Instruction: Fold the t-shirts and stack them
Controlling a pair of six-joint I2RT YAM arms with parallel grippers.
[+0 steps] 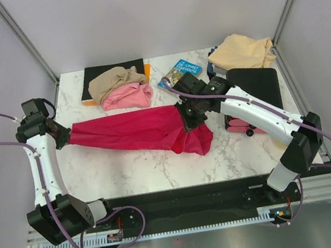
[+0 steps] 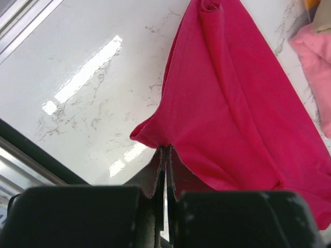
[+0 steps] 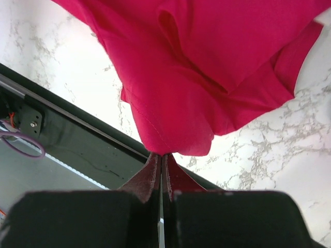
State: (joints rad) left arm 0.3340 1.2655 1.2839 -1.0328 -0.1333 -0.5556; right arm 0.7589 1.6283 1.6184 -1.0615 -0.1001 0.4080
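Observation:
The crimson red t-shirt [image 1: 135,132] hangs stretched between both arms above the marble table [image 1: 148,171]. My left gripper [image 1: 63,135] is shut on its left end, and the wrist view shows the cloth [image 2: 232,103] pinched at the fingertips [image 2: 168,148]. My right gripper [image 1: 184,113] is shut on the right end, where the fabric [image 3: 196,77] droops from the closed tips [image 3: 161,154]. A pink t-shirt [image 1: 126,97] and a tan-brown t-shirt [image 1: 114,78] lie bunched together at the back left. The peach-cream t-shirt [image 1: 242,52] lies at the back right.
A black mat [image 1: 98,73] with an orange edge lies under the tan and pink shirts. A blue illustrated book [image 1: 179,72] sits at the back middle. A black pad [image 1: 256,81] and a pink item [image 1: 238,127] lie under the right arm.

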